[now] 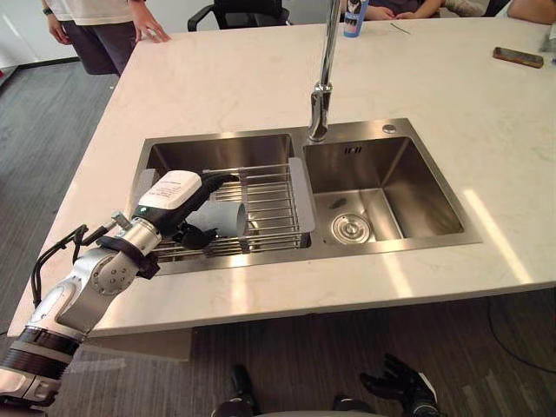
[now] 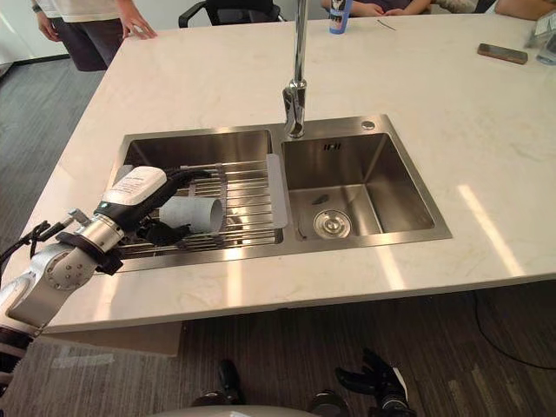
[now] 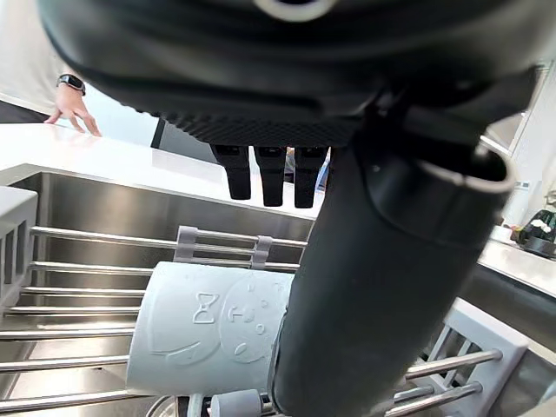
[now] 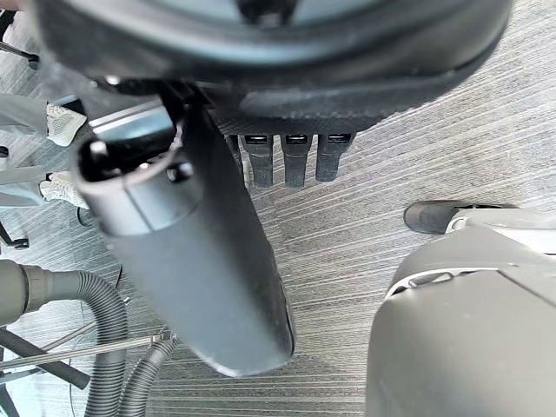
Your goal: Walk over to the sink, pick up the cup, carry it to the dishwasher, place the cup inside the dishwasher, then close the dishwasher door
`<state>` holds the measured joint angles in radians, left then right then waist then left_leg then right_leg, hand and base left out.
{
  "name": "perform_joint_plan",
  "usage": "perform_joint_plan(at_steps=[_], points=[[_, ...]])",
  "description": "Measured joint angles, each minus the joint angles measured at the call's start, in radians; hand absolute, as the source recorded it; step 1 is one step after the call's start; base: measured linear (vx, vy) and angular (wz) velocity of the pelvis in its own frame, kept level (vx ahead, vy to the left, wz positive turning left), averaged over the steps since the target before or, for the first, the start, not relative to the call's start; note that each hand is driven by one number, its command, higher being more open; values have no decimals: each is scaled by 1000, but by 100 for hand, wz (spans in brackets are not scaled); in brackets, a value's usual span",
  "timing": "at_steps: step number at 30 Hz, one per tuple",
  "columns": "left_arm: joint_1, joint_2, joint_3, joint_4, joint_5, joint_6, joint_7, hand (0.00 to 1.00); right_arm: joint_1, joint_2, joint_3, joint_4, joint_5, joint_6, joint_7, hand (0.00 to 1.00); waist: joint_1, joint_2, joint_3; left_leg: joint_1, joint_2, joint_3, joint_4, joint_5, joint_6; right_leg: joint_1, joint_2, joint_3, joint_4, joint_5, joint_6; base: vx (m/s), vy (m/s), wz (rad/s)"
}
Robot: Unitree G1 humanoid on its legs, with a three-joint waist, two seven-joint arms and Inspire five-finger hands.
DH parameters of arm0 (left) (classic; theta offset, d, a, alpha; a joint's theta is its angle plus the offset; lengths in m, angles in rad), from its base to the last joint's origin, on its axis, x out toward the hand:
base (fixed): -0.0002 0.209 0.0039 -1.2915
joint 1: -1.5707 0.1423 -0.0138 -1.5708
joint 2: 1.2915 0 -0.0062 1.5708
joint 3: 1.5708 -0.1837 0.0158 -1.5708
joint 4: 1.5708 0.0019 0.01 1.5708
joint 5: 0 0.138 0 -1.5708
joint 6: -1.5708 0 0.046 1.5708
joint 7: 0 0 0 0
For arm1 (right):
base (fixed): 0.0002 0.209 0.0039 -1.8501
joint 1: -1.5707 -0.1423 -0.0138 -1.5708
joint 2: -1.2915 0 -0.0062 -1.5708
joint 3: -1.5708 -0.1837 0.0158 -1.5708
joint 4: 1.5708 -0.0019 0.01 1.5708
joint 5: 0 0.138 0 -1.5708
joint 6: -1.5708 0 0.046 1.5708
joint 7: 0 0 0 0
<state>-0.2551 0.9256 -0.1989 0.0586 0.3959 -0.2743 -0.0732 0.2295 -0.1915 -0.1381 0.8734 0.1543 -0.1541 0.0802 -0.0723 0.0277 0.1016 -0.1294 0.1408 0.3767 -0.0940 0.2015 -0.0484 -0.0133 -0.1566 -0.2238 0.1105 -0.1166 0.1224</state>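
Note:
A pale blue-grey cup [image 1: 228,219] lies on its side on a wire rack [image 1: 271,200] in the left basin of the steel sink [image 1: 395,248]. My left hand [image 1: 174,195] reaches over the counter edge to it. Its straight fingers [image 1: 217,180] run across the cup's top and its thumb [image 1: 195,234] sits below, near the cup's open end. In the left wrist view the cup [image 3: 208,339] shows embossed figures, with the thumb [image 3: 373,287] in front of it and the fingers uncurled. My right hand [image 1: 401,382] hangs open below the counter, over the floor.
A tall faucet [image 1: 323,78] rises behind the divider between the basins. The right basin [image 1: 373,187] holds only a drain. A person [image 1: 104,22] stands at the counter's far left corner. A phone [image 1: 518,57] and a blue bottle [image 1: 354,17] lie on the far side.

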Motion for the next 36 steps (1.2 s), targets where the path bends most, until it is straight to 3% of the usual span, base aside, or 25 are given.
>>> perform_joint_plan(at_steps=[6, 11, 19, 29, 36], points=[[-60, 8, -34, 62, 37, 12, -21, 90, -4, 0, 10, -19, 0, 12, 0, 90, -17, -1, 1, -7, 2, 20, 0, 1, 1, -23, 0, 21, 5, 7, 2, -4, 12, -10], [-158, 47, -136, 98, 40, 17, -56, 90, -13, 0, 25, -26, 0, 15, 5, 90, -27, -4, 3, -20, 3, 26, 0, 3, 4, -43, -1, 29, 7, 11, 2, -1, 7, -4], [-253, 47, -207, 216, 32, 53, -110, 90, -44, 0, 40, -29, 0, 24, 19, 90, -54, -10, 25, -27, 5, 35, 0, 3, 4, -58, 0, 40, 8, 14, 2, 10, -1, -3], [-355, 11, -193, 355, -65, 137, -116, 90, -73, 5, 41, -29, 0, 40, 21, 90, -66, -11, 66, -13, 3, 30, -1, -1, 0, -30, 0, 23, -19, 18, 3, 13, -2, 1], [-298, -129, -31, 360, -101, 140, -21, 90, -69, 36, 38, -28, 0, 41, 15, 90, -51, -18, 107, 4, -3, 12, 0, -5, -6, 14, -1, -1, -43, 18, 4, 39, -6, 7]])
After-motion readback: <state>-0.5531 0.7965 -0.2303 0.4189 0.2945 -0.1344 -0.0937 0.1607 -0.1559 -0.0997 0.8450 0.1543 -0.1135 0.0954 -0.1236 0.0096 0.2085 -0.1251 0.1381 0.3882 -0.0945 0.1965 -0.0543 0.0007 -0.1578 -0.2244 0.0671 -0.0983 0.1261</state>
